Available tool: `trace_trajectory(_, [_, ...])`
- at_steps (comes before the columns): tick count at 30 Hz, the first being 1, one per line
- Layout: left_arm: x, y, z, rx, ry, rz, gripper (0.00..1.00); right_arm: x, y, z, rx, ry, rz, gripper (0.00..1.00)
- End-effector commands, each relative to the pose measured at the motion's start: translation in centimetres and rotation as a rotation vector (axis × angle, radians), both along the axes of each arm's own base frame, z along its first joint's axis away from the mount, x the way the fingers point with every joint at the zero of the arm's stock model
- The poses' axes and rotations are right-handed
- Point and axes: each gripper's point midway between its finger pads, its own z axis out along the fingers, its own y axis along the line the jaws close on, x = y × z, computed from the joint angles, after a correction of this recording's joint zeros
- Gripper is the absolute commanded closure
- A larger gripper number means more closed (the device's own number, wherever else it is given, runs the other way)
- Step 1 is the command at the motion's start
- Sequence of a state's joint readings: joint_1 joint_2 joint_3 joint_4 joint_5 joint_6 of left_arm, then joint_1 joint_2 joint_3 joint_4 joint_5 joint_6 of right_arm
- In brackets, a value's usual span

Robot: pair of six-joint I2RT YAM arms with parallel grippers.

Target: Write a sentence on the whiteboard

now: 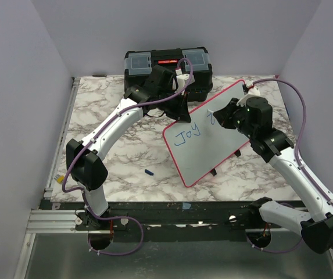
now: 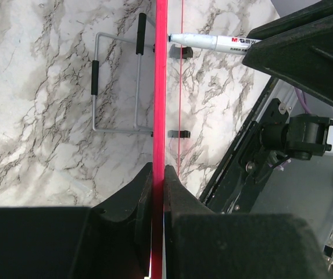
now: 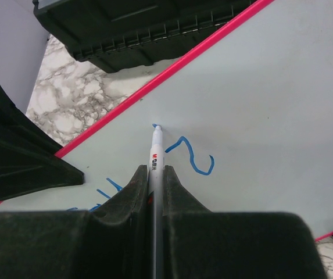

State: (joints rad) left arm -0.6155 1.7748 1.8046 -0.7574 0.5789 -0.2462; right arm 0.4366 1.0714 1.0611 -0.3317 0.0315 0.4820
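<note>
Right gripper (image 3: 156,174) jaws are pinching a white plastic "M&G" marker (image 3: 156,148), tip meeting the flat white red-rimmed whiteboard (image 1: 212,145), which is showing blue "Joy" + more strokes, unreadable. Left gripper (image 2: 159,173) jaws are pressing together on the board's red edge; board is sitting diagonal over the marble-patterned table (image 1: 125,157), betw. both grippers.

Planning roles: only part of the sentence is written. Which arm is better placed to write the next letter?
Right. The right pincer is shut on the marker, its tip at the whiteboard beside the blue strokes. The left pincer is clamped on the whiteboard's edge, steadying it.
</note>
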Motion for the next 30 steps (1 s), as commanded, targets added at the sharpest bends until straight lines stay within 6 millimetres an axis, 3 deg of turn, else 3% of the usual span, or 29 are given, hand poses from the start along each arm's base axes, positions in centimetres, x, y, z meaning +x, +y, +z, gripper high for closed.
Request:
trace_trajectory(1, [-1.3,-0.3,0.8,-0.01,-0.025,-0.06,1.0,0.2,-0.2,-1.3,-0.014,0.014,-0.012,0.99])
trace_trajectory(13, [-1.3,-0.3,0.7,-0.009,-0.022,-0.059,1.0,-0.2,-0.9,-2.8,-0.046,0.044,-0.033,0.99])
trace_trajectory(30, [-1.4,-0.2,0.7,-0.004,-0.023,-0.057,1.0,-1.0,-3.7,-1.3,-0.12,-0.01,-0.119,0.99])
